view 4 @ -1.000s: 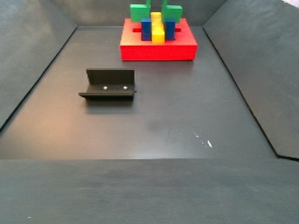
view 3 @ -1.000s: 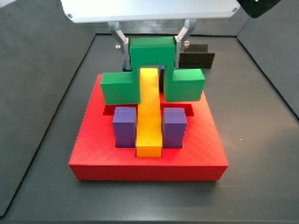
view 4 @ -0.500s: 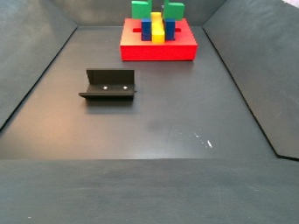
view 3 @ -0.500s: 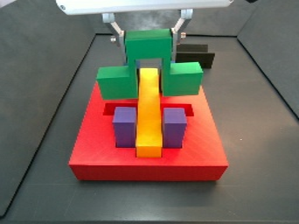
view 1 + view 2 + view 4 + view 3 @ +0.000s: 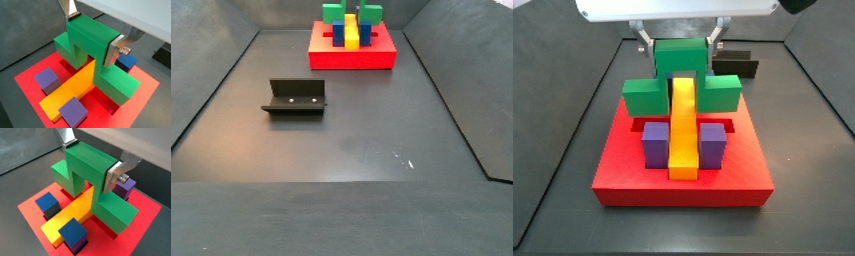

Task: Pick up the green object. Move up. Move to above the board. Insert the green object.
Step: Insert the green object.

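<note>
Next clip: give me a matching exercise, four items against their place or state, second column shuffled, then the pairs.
Items:
1. green object
2. yellow bar
3. fixture
4. pincer

Places or states:
A. on the dark floor, away from the board
B. shut on the tall middle block
C. lies along the board under the arch
D. straddles the bar over the board's middle

Pairs: 1-D, 2-C, 3-A, 4-B

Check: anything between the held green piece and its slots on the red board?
Nothing visible. The gripper holds the green object straddling the yellow bar, its wings over the board recesses; cubes sit clear.
</note>
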Motion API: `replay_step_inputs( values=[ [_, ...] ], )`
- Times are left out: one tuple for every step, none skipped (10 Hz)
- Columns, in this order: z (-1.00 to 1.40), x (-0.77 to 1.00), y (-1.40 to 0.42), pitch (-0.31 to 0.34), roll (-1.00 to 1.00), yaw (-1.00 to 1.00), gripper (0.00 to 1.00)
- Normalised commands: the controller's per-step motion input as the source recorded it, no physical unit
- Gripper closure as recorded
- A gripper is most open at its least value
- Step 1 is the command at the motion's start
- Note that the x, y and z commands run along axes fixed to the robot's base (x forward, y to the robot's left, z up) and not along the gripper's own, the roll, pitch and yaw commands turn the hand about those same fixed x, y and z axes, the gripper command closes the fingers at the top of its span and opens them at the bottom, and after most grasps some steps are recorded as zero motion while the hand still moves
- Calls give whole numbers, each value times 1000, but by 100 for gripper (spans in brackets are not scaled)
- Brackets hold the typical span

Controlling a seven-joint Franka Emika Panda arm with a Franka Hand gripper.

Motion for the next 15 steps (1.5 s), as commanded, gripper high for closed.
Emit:
replay_step_inputs(
  values=[
    [-89, 0, 0, 0, -14, 46, 100],
    [-86, 0, 0, 0, -29, 60, 100],
    [-106, 0, 0, -3, -39, 66, 100],
    [-151, 0, 0, -10, -44, 71, 100],
    [-137, 0, -6, 0, -46, 71, 100],
    [-109, 23, -37, 0, -57, 57, 100],
    [-34, 123, -80, 0, -77, 3, 100],
    [0, 186, -71, 0, -59, 0, 100],
    [-6, 154, -57, 0, -43, 0, 100],
    [-40, 103, -46, 0, -29, 0, 100],
    [-46, 40, -14, 0, -19, 0, 100],
    [-63, 0, 0, 0, 0, 9, 100],
    [-89, 0, 0, 0, 0, 14, 100],
    [-226, 0, 0, -3, 0, 0, 100],
    [-251, 0, 0, -13, 0, 0, 100]
  ],
)
